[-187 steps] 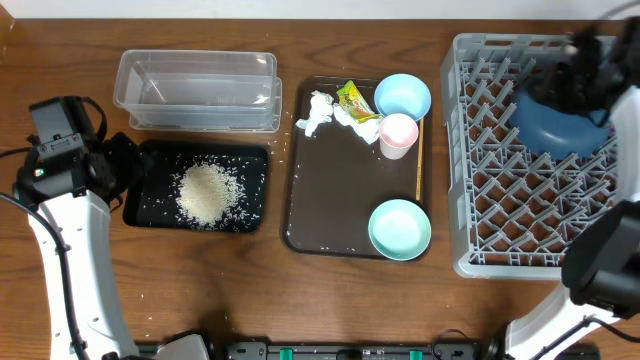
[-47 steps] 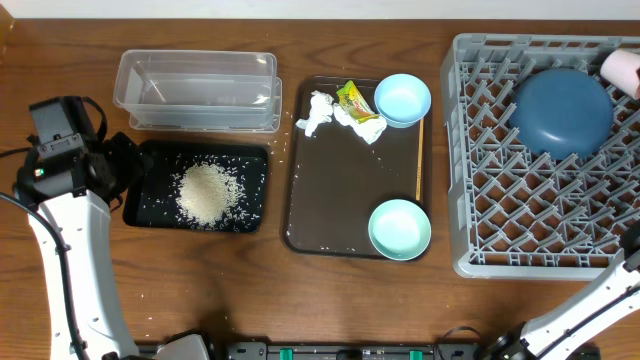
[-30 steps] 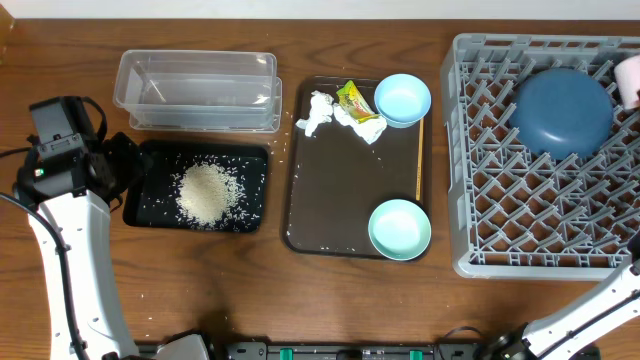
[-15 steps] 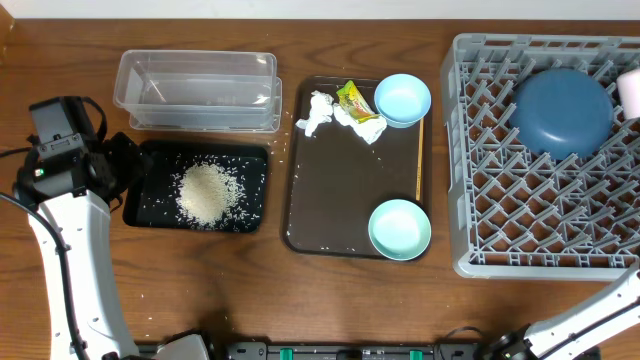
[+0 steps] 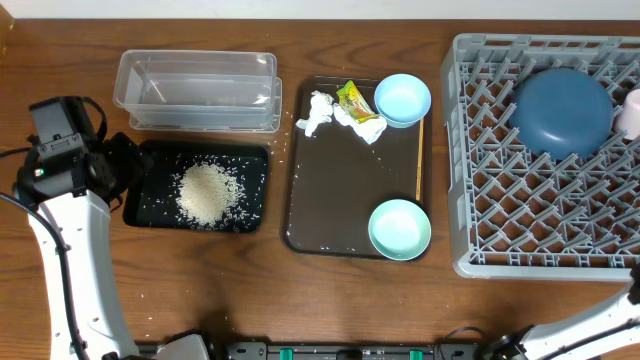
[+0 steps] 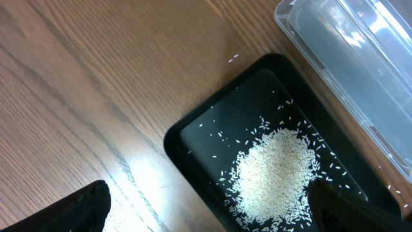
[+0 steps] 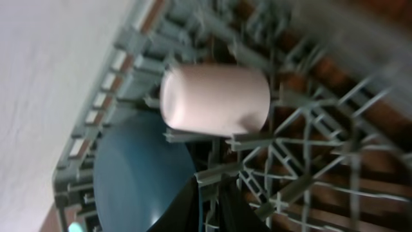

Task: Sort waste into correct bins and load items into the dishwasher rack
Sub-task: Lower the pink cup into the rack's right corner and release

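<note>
Risk: the pink cup (image 7: 214, 98) lies on its side across the pegs at the right edge of the dishwasher rack (image 5: 500, 215), just beside the dark blue dish (image 5: 562, 110); unseated, it may roll. We cannot tell the right claw's (image 7: 211, 205) state (view blurred). The left claw (image 6: 206, 200) hangs spread above the black tray (image 6: 206, 148), which holds the rice (image 6: 277, 167). The clear tub (image 5: 197, 95) looks empty. The light blue bowl (image 5: 402, 98), mint-green bowl (image 5: 399, 229), tissue wads (image 5: 320, 112) and wrapper (image 5: 355, 100) sit on the brown tray (image 5: 340, 190).

The overhead camera looks straight down on the whole bench (image 5: 330, 290), taking in both the tray (image 6: 206, 145) and tub (image 6: 347, 58) at the left, which the left wrist camera views closely from above, and the far right corner of the rack (image 7: 251, 143), which the blurred right wrist camera faces closely.
</note>
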Tool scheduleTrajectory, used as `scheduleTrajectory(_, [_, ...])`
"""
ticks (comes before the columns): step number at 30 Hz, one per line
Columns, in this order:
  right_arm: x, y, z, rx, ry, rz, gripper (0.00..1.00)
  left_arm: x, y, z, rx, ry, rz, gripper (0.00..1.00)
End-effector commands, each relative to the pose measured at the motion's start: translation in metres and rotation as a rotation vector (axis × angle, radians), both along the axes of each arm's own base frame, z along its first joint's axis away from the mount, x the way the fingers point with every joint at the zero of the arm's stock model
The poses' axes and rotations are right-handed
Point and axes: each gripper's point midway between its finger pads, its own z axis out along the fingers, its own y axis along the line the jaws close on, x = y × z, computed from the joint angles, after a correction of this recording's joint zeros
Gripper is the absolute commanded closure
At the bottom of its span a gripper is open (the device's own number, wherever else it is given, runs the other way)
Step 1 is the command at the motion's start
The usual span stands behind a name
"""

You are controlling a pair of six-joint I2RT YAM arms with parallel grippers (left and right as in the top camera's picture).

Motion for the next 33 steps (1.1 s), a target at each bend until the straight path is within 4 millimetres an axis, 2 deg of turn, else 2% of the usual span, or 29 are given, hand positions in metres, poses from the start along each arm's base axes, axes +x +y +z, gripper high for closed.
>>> scheduleTrajectory(1, [0.006, 0.005, 0.044, -0.145, -0.02, -0.012, 0.89, 0.001, 0.004, 0.009, 0.017, -0.017, 0.011, 0.0])
scheduleTrajectory(4, [0.028, 0.017, 0.067, -0.225, -0.084, 0.028, 0.88, 0.001, 0.004, 0.009, 0.017, -0.017, 0.011, 0.0])
scheduleTrajectory(6, [0.043, 0.022, 0.069, -0.283, -0.073, 0.026, 0.91, 0.001, 0.004, 0.009, 0.017, -0.017, 0.011, 0.0])
scheduleTrajectory(9, [0.056, 0.024, 0.049, -0.395, 0.064, -0.045, 0.99, 0.001, 0.004, 0.009, 0.017, -0.017, 0.011, 0.0])
scheduleTrajectory(14, [0.072, 0.033, 0.014, -0.587, 0.28, -0.086, 0.99, 0.001, 0.004, 0.009, 0.017, -0.017, 0.011, 0.0])
scheduleTrajectory(18, [0.076, 0.029, -0.005, -0.664, 0.367, -0.136, 0.99, 0.001, 0.004, 0.009, 0.017, -0.017, 0.011, 0.0])
scheduleTrajectory(25, [0.077, 0.019, -0.029, -0.659, 0.403, -0.146, 0.99, 0.001, 0.004, 0.009, 0.017, -0.017, 0.011, 0.0])
scheduleTrajectory(33, [0.077, 0.015, -0.033, -0.616, 0.371, -0.132, 0.99, 0.001, 0.004, 0.009, 0.017, -0.017, 0.011, 0.0])
